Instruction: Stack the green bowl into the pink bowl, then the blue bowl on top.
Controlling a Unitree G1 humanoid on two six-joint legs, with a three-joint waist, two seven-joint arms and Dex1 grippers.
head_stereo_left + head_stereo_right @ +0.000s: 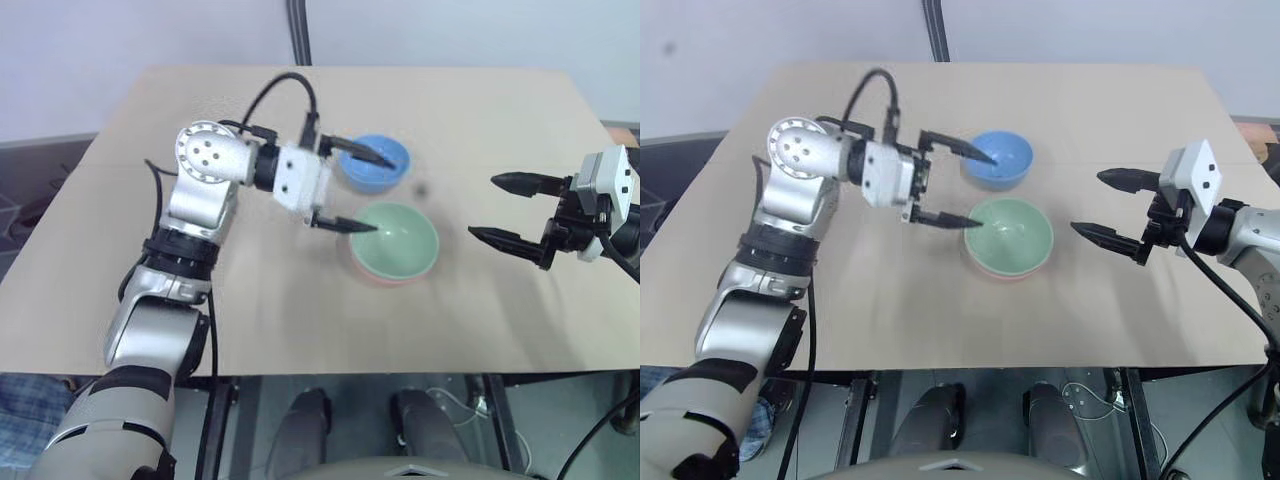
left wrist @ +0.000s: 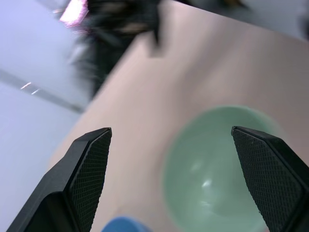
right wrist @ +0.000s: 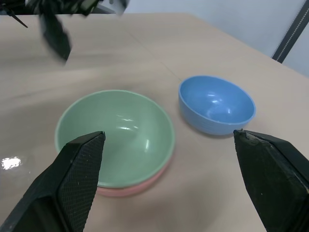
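Closest to the camera, the near edge of a pale tan worktop (image 1: 300, 340) runs across the scene. Near the middle of the worktop sits the green bowl (image 1: 1010, 233), nested upright inside the pink bowl (image 3: 140, 184), of which a thin salmon rim shows beneath the green one. Just behind this pair, close but not touching, the blue bowl (image 1: 998, 160) stands upright on its own.

The left gripper (image 1: 958, 185) reaches in from the left above the bowls, pointing sideways across the worktop. Its two black fingers are spread wide and grasp nothing; in the head views one fingertip overlaps the blue bowl and the other the left rim of the green bowl.

The right gripper (image 1: 1108, 208) hangs over the right side of the worktop, apart from the bowls and pointing toward them. Its fingers are also spread wide, with nothing between them.
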